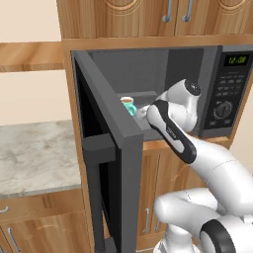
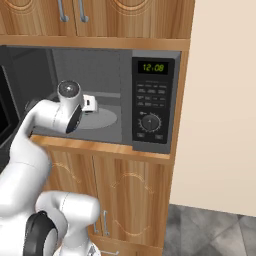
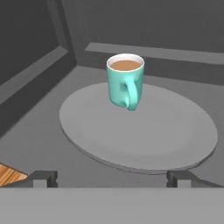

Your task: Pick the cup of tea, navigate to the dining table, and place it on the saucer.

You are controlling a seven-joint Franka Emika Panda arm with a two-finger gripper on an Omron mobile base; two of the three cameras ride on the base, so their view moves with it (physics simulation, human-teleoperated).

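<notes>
Hand view, read left to right: your claw (image 3: 112, 178) stands wide and empty, one dark fingertip (image 3: 41, 178) low at the left and the other low at the right. Between them and well ahead, the cup of tea (image 3: 126, 81) sits upright on the far part of the grey turntable (image 3: 175, 135) inside the microwave (image 1: 225, 89), slightly right of the claw's centre line. Its handle faces back toward the claw, so the cup's widest span runs along your approach, not across the jaws. In the left base view the cup lies just beyond the wrist, inside the open door (image 1: 111, 148).
</notes>
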